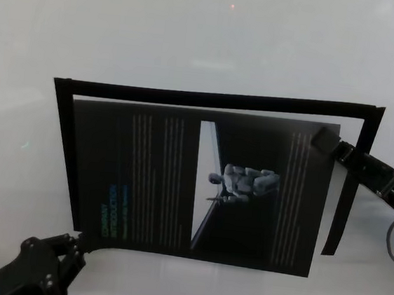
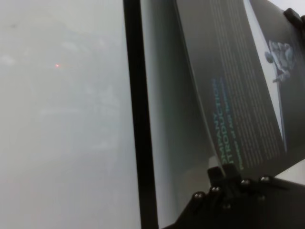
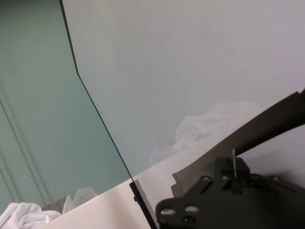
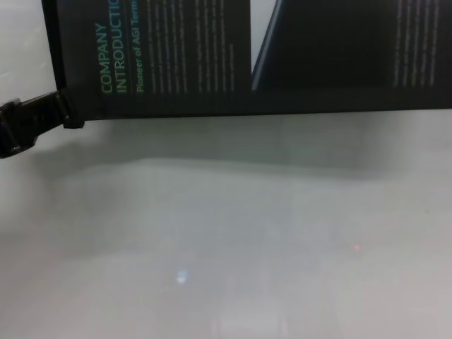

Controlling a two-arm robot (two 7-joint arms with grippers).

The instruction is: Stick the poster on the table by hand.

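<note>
The poster [image 1: 165, 179] is a black sheet with a yellow-green heading, white text columns and a pale diagonal stripe. It hangs slightly bowed over the pale table [image 1: 195, 34], inside a black outline. My left gripper [image 1: 78, 239] is shut on its near left corner, which also shows in the left wrist view [image 2: 224, 174] and the chest view [image 4: 63, 109]. My right gripper [image 1: 323, 140] is shut on its far right corner; in the right wrist view [image 3: 233, 167] the sheet's thin edge sits between the fingers. The chest view shows the poster's near edge [image 4: 212, 63] lifted off the table.
Black strips mark a frame on the table: a far strip [image 1: 216, 99], a left strip [image 1: 66, 155] that also shows in the left wrist view [image 2: 138, 119], and a right strip [image 1: 347, 198]. A grey cable [image 1: 393, 242] loops from the right arm. A white cloth [image 3: 24, 212] lies beyond the table.
</note>
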